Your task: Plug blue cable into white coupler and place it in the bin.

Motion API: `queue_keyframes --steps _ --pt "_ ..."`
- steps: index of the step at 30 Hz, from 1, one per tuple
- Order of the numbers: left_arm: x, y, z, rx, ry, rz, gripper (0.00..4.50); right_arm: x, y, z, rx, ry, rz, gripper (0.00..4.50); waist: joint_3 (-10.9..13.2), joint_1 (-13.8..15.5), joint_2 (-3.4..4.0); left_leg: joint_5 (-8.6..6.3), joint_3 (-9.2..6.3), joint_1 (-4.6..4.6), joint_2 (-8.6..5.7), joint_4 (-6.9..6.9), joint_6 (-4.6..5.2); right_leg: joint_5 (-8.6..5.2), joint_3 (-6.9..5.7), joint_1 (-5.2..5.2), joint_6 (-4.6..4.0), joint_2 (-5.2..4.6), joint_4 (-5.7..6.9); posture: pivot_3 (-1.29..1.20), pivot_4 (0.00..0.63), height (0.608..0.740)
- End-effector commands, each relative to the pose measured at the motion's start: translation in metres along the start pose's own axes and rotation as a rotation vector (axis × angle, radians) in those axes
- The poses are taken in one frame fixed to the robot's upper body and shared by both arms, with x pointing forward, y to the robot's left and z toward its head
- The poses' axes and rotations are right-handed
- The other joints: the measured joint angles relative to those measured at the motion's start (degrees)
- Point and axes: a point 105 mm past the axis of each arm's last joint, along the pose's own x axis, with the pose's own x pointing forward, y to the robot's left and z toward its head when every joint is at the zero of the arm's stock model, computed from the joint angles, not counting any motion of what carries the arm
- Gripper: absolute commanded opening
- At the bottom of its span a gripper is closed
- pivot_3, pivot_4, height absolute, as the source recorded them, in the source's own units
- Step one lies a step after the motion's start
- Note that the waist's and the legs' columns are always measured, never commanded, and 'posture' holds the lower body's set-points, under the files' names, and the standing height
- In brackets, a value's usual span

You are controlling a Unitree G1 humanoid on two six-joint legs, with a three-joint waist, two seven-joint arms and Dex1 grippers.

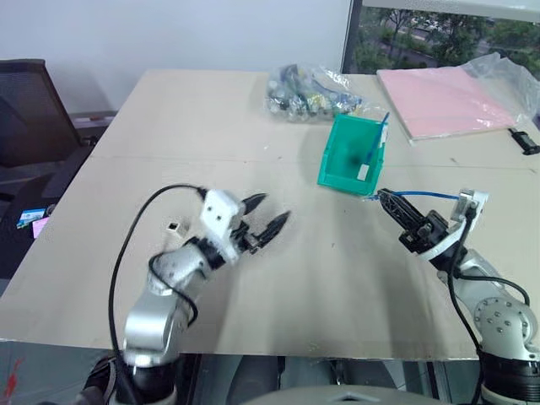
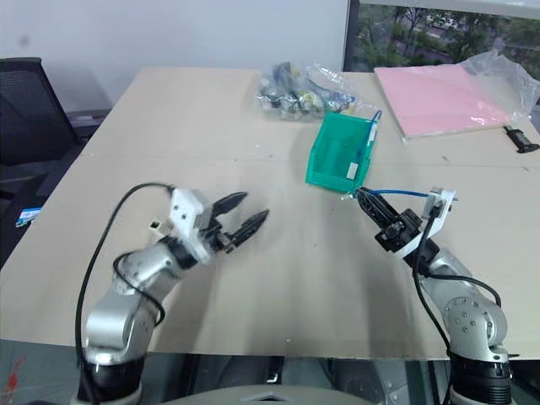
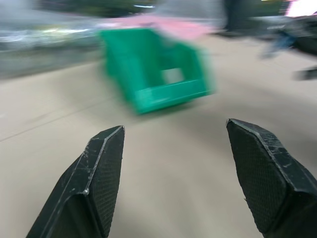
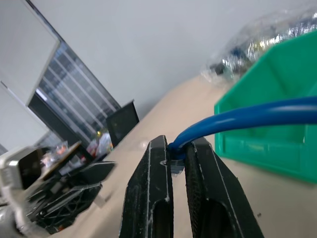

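table (image 1: pixel 278 278): bare centre
bin (image 1: pixel 337 173): white coupler on a blue cable seen inside
left gripper (image 1: pixel 268 218): fingers spread wide, nothing held
right gripper (image 4: pixel 177 157): clamped on blue cable (image 4: pixel 257 116) plug end
white coupler (image 1: pixel 174 227): lying beside left wrist, unplugged; plugging and binning judged pending

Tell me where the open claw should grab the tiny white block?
Pinch its two flat sides, coming down from above. The white coupler is a tiny cube lying loose on the table, and the left claw should probably leave its dark socket hole free.
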Motion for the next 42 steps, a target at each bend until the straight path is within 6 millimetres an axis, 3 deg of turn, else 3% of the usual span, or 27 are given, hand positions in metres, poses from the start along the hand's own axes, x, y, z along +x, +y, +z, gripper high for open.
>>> queue_keyframes --steps 1,5,9,12,17,25,27,28,29,34,38,42 --pt "-0.033 0.028 0.010 0.149 -0.034 0.297 3.32 0.007 0.006 0.004 -0.012 -0.007 0.052 0.00 -0.02 -0.05 0.00 0.00 -0.01 0.00 0.00 0.00 0.00 0.00 -0.02 0.00 0.00 0.00 0.00 0.00 0.150 0.739" --pt "-0.071 0.048 -0.015 0.181 0.057 0.432 3.32 0.013 0.005 -0.002 -0.002 0.027 0.077 0.00 -0.02 0.01 0.00 -0.01 -0.02 0.04 0.00 -0.02 0.01 0.00 -0.05 0.01 -0.01 0.00 0.01 0.00 0.150 0.739" --pt "-0.105 0.072 -0.041 0.177 0.161 0.488 4.45 0.016 0.005 -0.005 0.004 0.036 0.090 0.00 -0.03 0.09 -0.01 -0.01 -0.02 0.02 -0.01 -0.02 0.01 0.00 -0.11 0.02 -0.01 -0.05 0.00 0.00 0.150 0.739" --pt "-0.113 0.078 -0.053 0.152 0.201 0.453 4.45 0.017 0.006 -0.006 0.005 0.038 0.092 0.00 -0.02 0.00 0.00 -0.01 -0.02 0.02 -0.01 -0.04 0.01 -0.01 -0.11 0.01 -0.02 -0.02 -0.02 0.00 0.150 0.739" --pt "-0.099 0.086 -0.077 0.079 0.255 0.341 4.45 0.016 0.007 -0.009 0.009 0.028 0.079 0.00 -0.05 0.13 0.00 -0.01 -0.05 0.02 -0.02 -0.03 0.01 -0.01 -0.19 0.02 -0.02 -0.03 -0.01 0.00 0.150 0.739" --pt "-0.068 0.106 -0.098 0.053 0.264 0.268 4.45 0.017 0.009 -0.009 0.000 0.012 0.066 0.00 -0.25 -0.01 0.26 0.00 -0.05 0.12 -0.04 -0.03 0.00 0.00 -0.20 0.04 -0.01 -0.01 0.07 0.00 0.150 0.739" --pt "-0.065 0.107 -0.101 0.041 0.264 0.256 3.59 0.016 0.009 -0.008 -0.004 0.010 0.064 0.00 -0.47 0.17 0.63 0.00 -0.04 0.12 -0.04 -0.04 0.00 0.00 -0.18 0.05 -0.01 -0.03 0.06 0.00 0.150 0.739" --pt "-0.064 0.107 -0.102 0.043 0.265 0.247 3.41 0.016 0.008 -0.008 -0.008 0.009 0.059 0.00 -0.54 0.25 0.75 0.00 -0.07 0.14 -0.04 -0.04 0.01 0.00 -0.20 0.05 -0.01 -0.04 0.07 0.00 0.150 0.739" --pt "-0.064 0.106 -0.103 0.042 0.265 0.239 2.75 0.015 0.008 -0.008 -0.012 0.008 0.054 0.00 -0.61 0.29 0.86 0.00 -0.09 0.18 -0.04 -0.04 0.01 0.00 -0.22 0.07 -0.01 -0.05 0.07 0.00 0.150 0.739" --pt "-0.058 0.098 -0.107 0.057 0.268 0.198 0.54 0.012 0.007 -0.007 -0.021 0.007 0.043 0.00 -0.71 0.19 1.02 -0.01 -0.14 0.62 -0.04 -0.06 0.01 0.00 -0.24 0.59 -0.02 -0.05 0.01 0.00 0.150 0.739" --pt "-0.029 0.077 -0.107 0.115 0.255 0.049 0.57 0.011 0.009 -0.008 -0.048 0.029 0.053 0.00 -0.75 1.19 1.12 -0.01 -0.18 0.96 -0.15 -0.16 0.01 -0.01 -0.32 0.91 -0.03 -0.16 -0.05 0.00 0.150 0.739" --pt "0.030 0.005 -0.079 0.155 0.127 -0.395 0.57 0.017 0.024 -0.015 -0.203 0.161 0.164 0.00 -0.72 2.14 1.09 0.01 -0.21 0.90 -0.35 -0.02 0.03 -0.01 -0.43 0.96 -0.03 -0.06 -0.05 0.00 0.150 0.739"
